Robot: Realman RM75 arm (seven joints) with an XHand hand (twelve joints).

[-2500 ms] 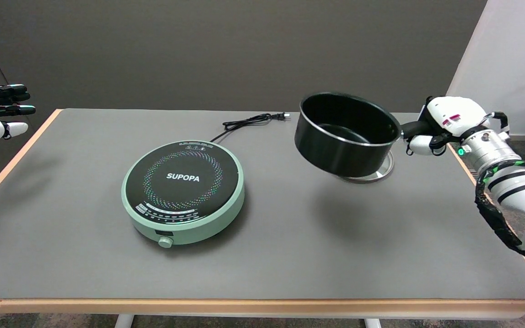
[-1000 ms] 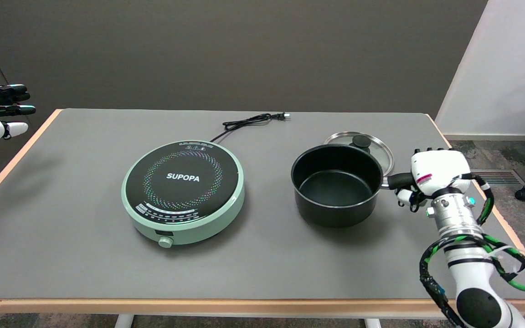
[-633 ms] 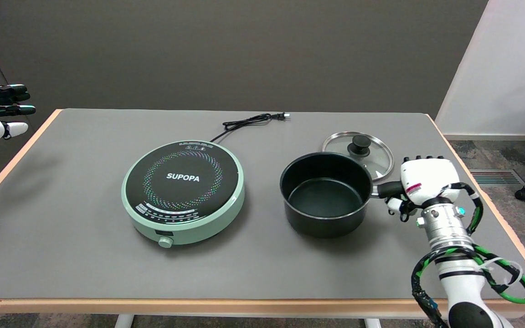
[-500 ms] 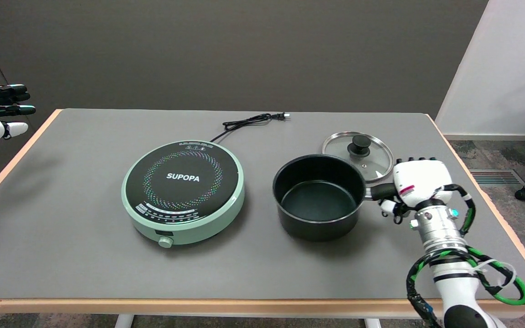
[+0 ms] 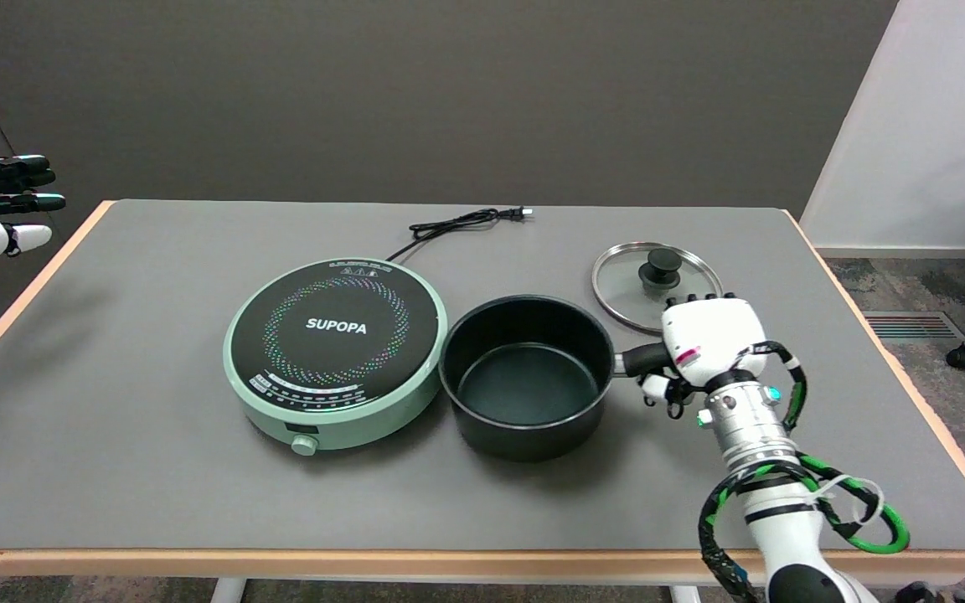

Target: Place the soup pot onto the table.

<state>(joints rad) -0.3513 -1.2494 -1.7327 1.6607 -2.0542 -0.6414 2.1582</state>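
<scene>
Gripping the short black handle (image 5: 638,360) of the soup pot (image 5: 526,375), the right hand (image 5: 704,345) reaches in from the lower right with its white back turned up and its fingers curled round the handle. The soup pot is black with a thin bright rim, upright and empty, and it sits on the grey worktop (image 5: 156,469) with its left side just beside, perhaps touching, the mint-green induction cooker (image 5: 337,350); whether its base is fully down cannot be told for certain, though a shadow lies close under it. On the cooker's black round top the word "SUPOPA" (image 5: 336,326) reads in white letters, ringed by a spiral of small coloured dots, with a row of tiny markings along the near edge that are too small to read and a round knob (image 5: 304,445) on the front. A small red mark shows on the back of the hand, unreadable. Behind the hand a glass lid (image 5: 655,283) with a metal rim and black knob lies flat on the worktop. A black power cord (image 5: 457,223) runs from the cooker toward the far edge.
</scene>
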